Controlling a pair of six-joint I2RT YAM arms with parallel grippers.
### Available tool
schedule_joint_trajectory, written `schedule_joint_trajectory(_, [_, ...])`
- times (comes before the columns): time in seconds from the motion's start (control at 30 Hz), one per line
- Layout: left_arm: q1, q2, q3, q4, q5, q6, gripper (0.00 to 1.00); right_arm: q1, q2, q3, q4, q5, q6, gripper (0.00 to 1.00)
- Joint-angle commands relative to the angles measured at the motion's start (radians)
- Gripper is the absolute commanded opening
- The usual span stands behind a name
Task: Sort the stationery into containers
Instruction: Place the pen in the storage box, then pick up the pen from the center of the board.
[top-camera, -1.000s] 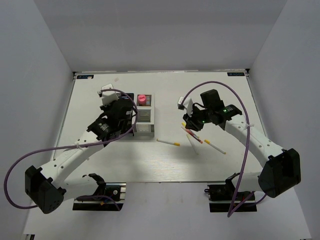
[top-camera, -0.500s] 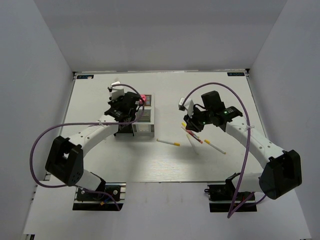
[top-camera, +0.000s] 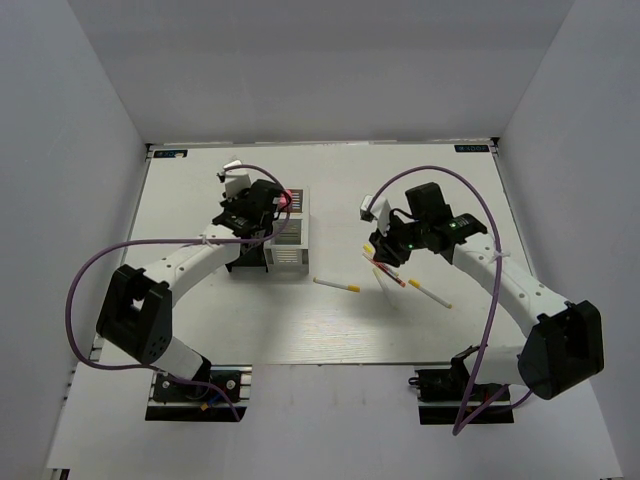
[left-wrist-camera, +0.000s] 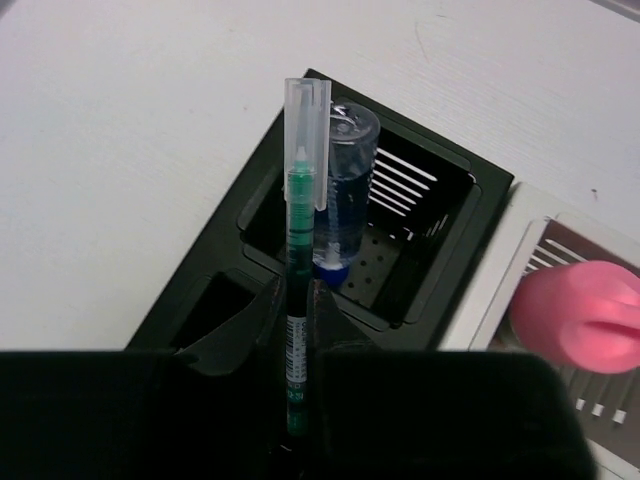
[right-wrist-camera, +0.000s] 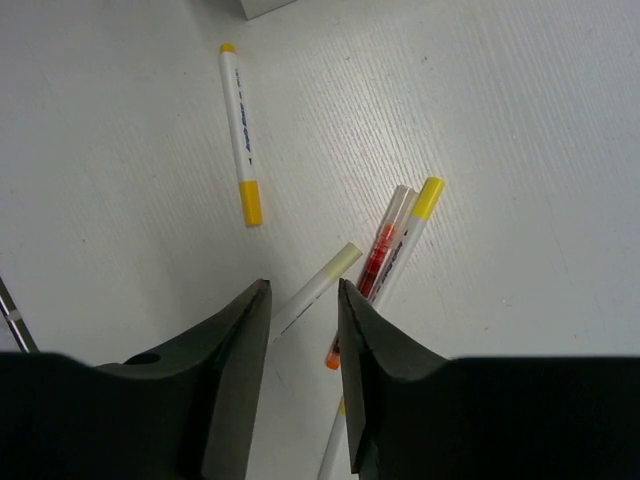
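Left wrist view: your left gripper (left-wrist-camera: 296, 400) pinches the thin green pen (left-wrist-camera: 297, 200), cap ahead over the black box (left-wrist-camera: 225, 250). It's light, stiff, slick; grip mid-barrel. Your right gripper (right-wrist-camera: 303, 300) hangs part-open, white sticks and a red pen just beneath it.

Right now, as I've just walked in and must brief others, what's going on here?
The left fingers grip a green pen above the black box, where a blue-and-white tube stands; a thick pink object sits in the white box. The right fingers hang open over a red pen and yellow-tipped sticks on the table.
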Motion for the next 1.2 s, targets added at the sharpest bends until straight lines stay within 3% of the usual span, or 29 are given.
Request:
schedule_joint_trajectory(0.0, [-0.016, -0.039, -0.026, -0.017, 0.042, -0.064, 0.25, -0.006, 0.007, 0.02, 0.017, -0.024, -0.007, 0.43])
schedule_joint_trajectory(0.17, [-0.016, -0.087, -0.026, -0.048, 0.066, -0.075, 0.51, -0.008, 0.046, 0.045, -0.017, -0.053, -0.008, 0.48])
schedule_joint_trajectory(0.27, [-0.016, -0.122, -0.035, -0.066, 0.066, -0.086, 0.6, -0.005, 0.063, 0.048, -0.029, -0.06, 0.009, 0.48])
schedule_joint_trajectory(0.37, [-0.016, -0.145, -0.035, -0.075, 0.066, -0.086, 0.64, -0.007, 0.084, 0.048, -0.054, -0.061, 0.025, 0.49])
schedule_joint_trajectory(0.67, [-0.016, -0.237, -0.011, -0.104, 0.091, -0.086, 0.63, -0.005, 0.07, 0.026, -0.054, -0.04, 0.042, 0.49])
schedule_joint_trajectory(0.8, [-0.016, -0.318, 0.051, -0.156, 0.181, 0.02, 0.62, -0.005, 0.069, 0.037, -0.077, -0.003, 0.066, 0.46])
schedule_joint_trajectory(0.9, [-0.016, -0.401, 0.072, -0.216, 0.296, 0.099, 0.7, -0.005, 0.092, 0.054, -0.141, 0.049, 0.107, 0.4])
schedule_joint_trajectory(1.03, [-0.016, -0.545, -0.006, -0.328, 0.423, 0.115, 1.0, -0.007, 0.133, 0.023, -0.192, 0.097, 0.175, 0.39])
schedule_joint_trajectory(1.17, [-0.016, -0.727, -0.122, -0.413, 0.48, 0.077, 1.0, -0.005, 0.15, 0.013, -0.141, 0.128, 0.203, 0.41])
